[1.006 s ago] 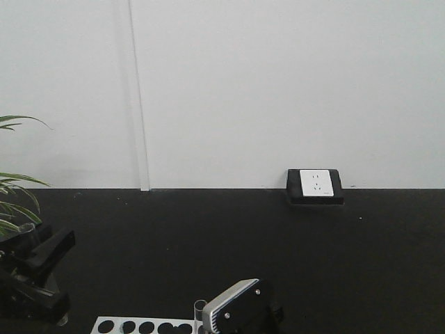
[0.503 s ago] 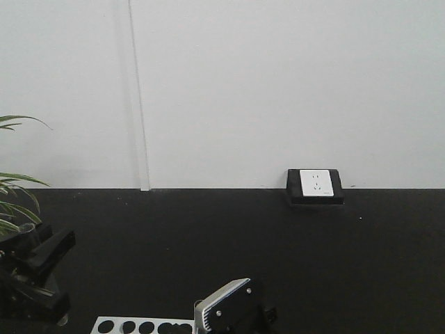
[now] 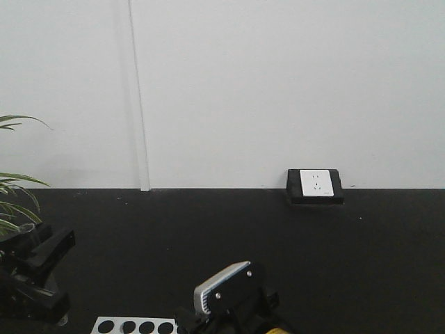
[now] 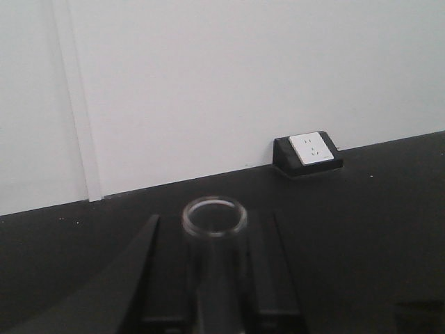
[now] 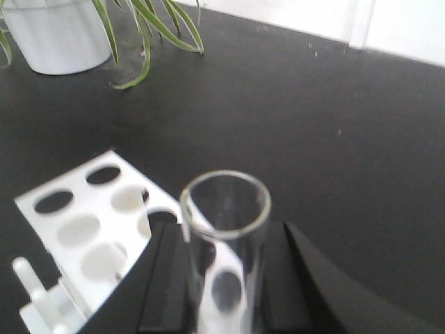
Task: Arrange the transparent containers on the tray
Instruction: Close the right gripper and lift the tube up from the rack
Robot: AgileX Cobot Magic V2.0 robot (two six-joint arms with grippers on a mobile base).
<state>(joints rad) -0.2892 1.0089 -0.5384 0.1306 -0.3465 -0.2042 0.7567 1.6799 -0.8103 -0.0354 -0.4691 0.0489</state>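
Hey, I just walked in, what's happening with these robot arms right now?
Each arm has a slender glass tube clamped in its gripper. The left gripper holds one test tube over the black tabletop. The right gripper holds a second test tube close to the white rack with round holes.

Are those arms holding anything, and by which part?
The left end effector clamps one tube, right end effector another tube, each on its body below the rim.
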